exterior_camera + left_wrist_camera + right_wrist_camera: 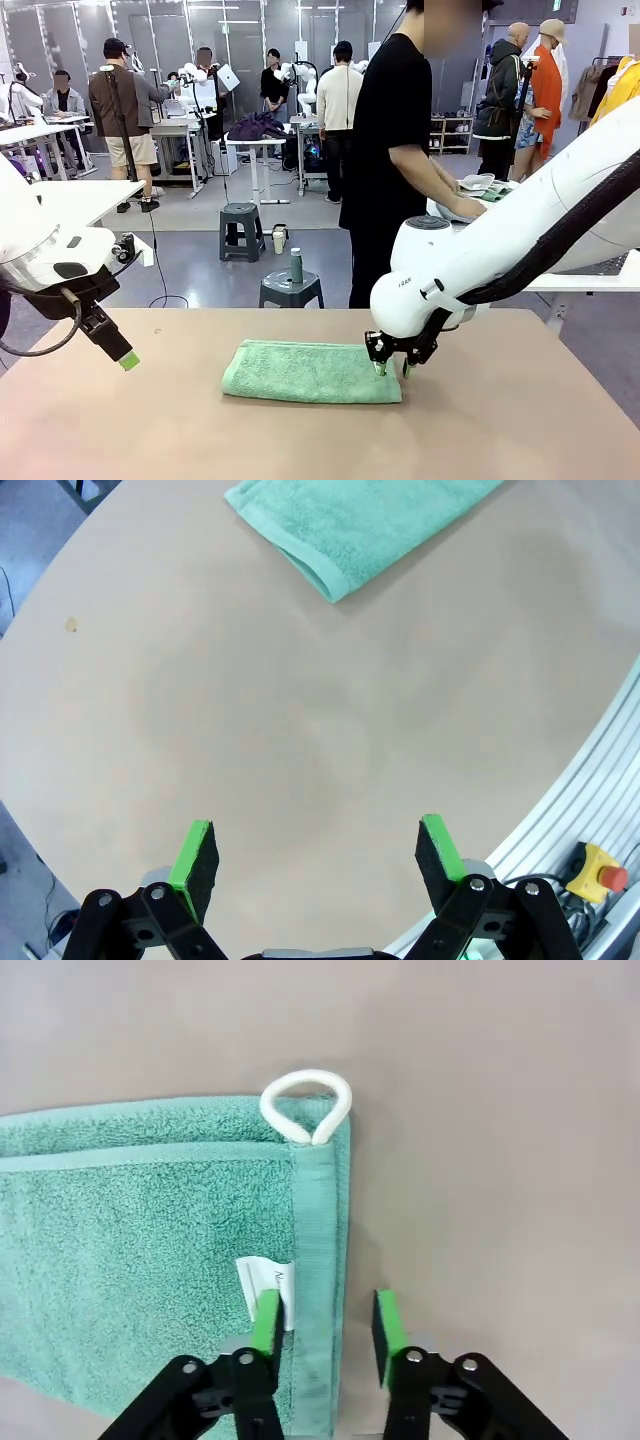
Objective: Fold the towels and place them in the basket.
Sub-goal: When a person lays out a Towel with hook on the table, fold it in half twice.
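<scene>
The tan surface (520,420) carries a folded mint-green towel (310,372), lying lengthwise across its middle. The right gripper (326,1315) stands on the towel's right end with its jaws half apart astride the hemmed short edge. One pad rests over the cloth and the other over bare surface just beside the hem, so nothing is pinched. The left gripper (316,828) hangs wide open over bare surface, well apart from the towel. A white loop (305,1100) sticks out at the corner. The small white label (262,1285) by the hem has print too small to read.
</scene>
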